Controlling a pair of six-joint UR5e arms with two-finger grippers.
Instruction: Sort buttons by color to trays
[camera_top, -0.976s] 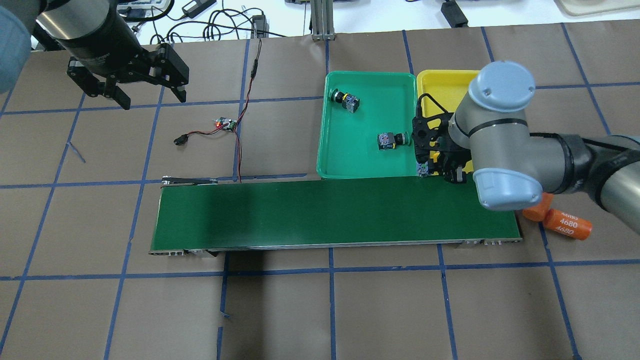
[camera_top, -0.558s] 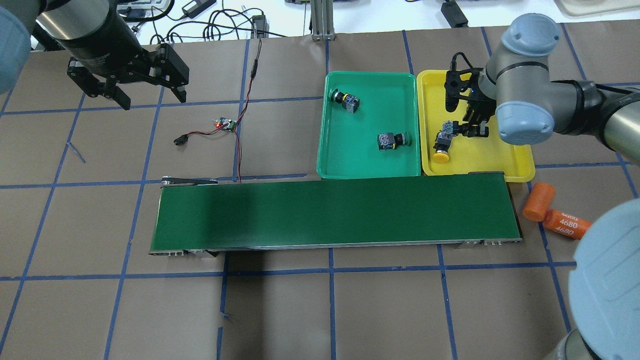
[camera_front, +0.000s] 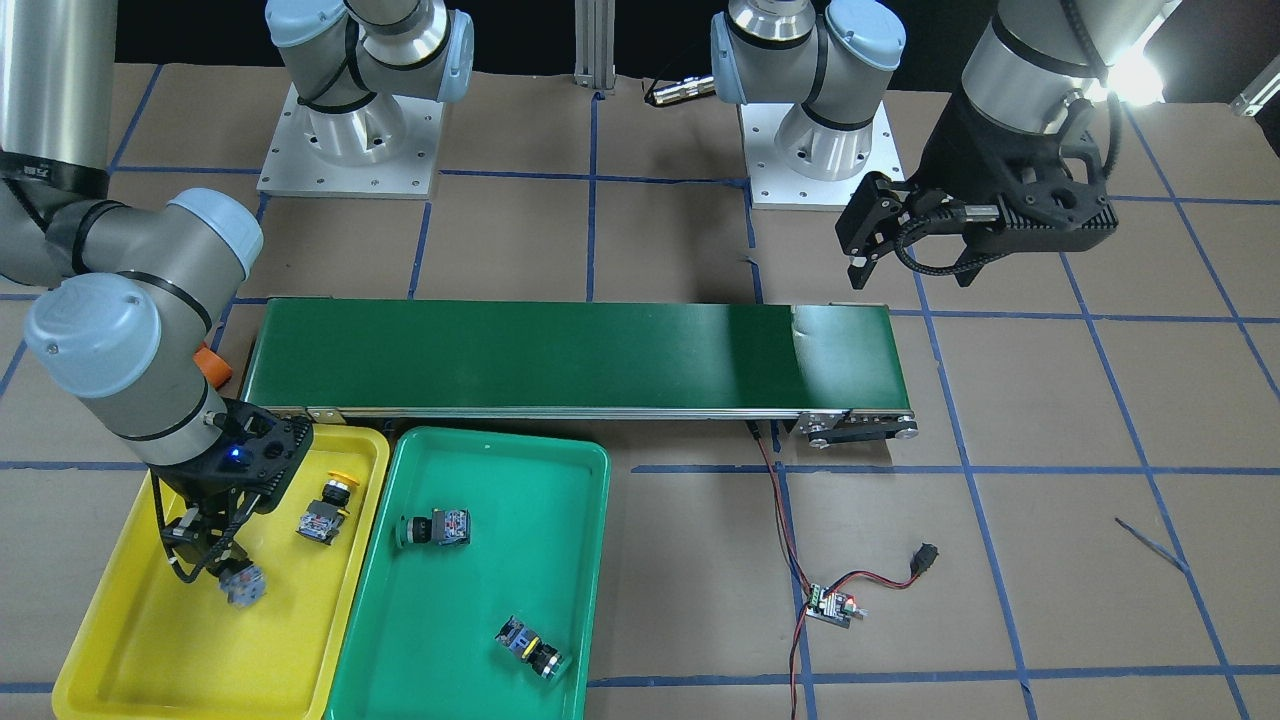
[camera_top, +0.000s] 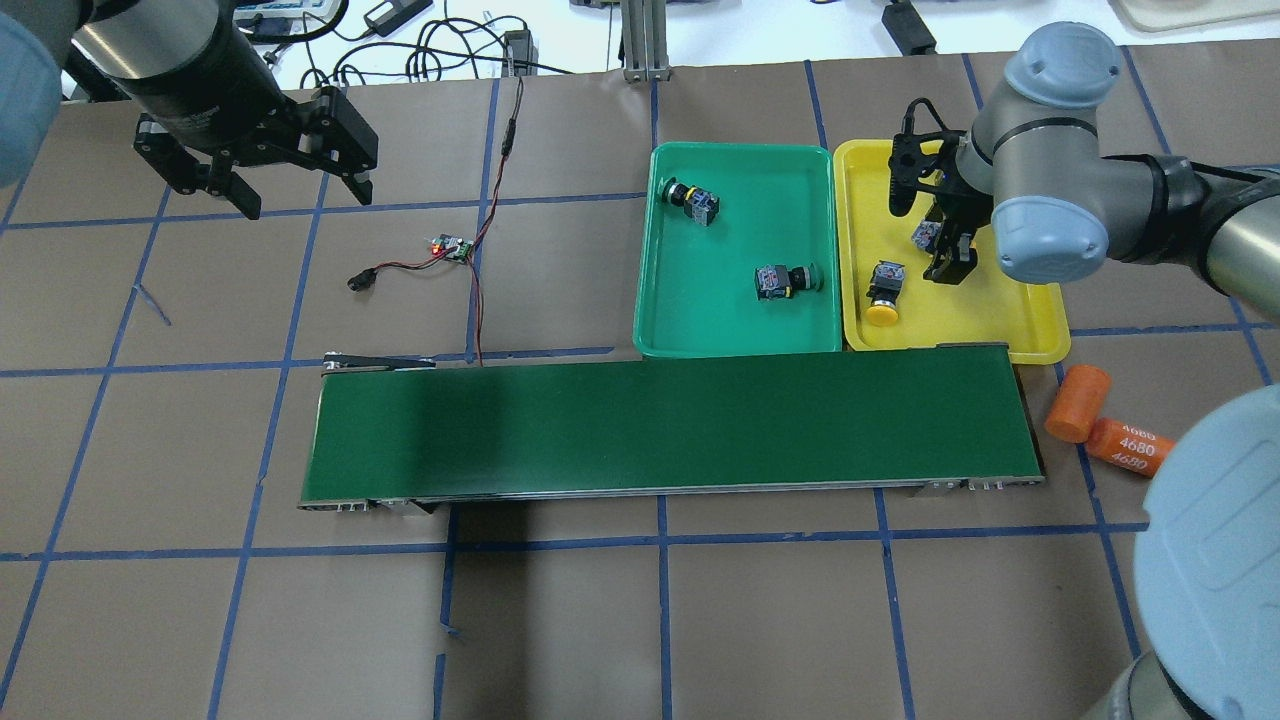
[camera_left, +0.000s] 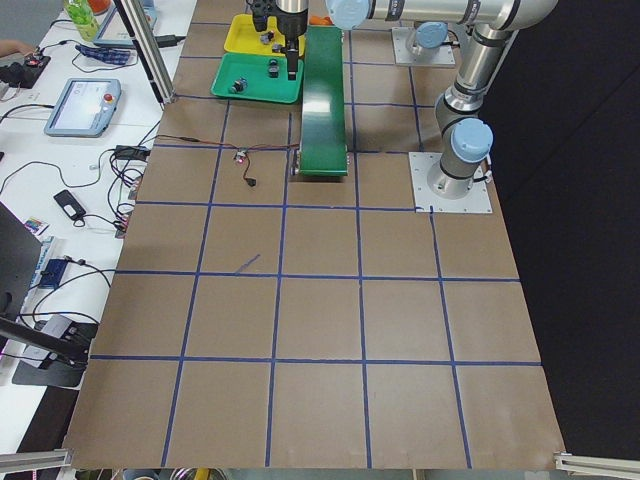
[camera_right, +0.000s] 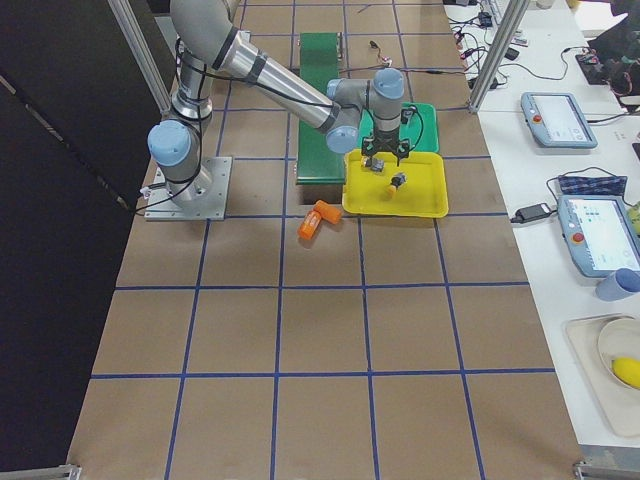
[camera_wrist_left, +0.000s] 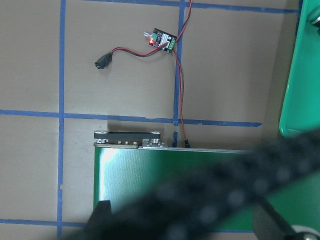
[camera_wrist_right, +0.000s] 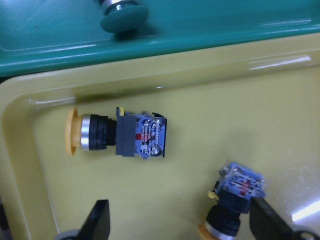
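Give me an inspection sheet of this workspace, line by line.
Surface: brown paper-covered table with blue tape grid; dark-green conveyor belt bare.
Job's things: green tray holds two green buttons; yellow tray holds two yellow buttons; none left outside.
Clutter: two orange cylinders, one marked 4680, beside the belt's end.
Grippers: left gripper open, empty, above the table; right gripper open over the yellow tray, one of its fingers beside a button.
Cables: circuit board with red-black wires running to the belt; black cables beyond the table's far edge.
Surroundings: side benches with touch-screen pendants.
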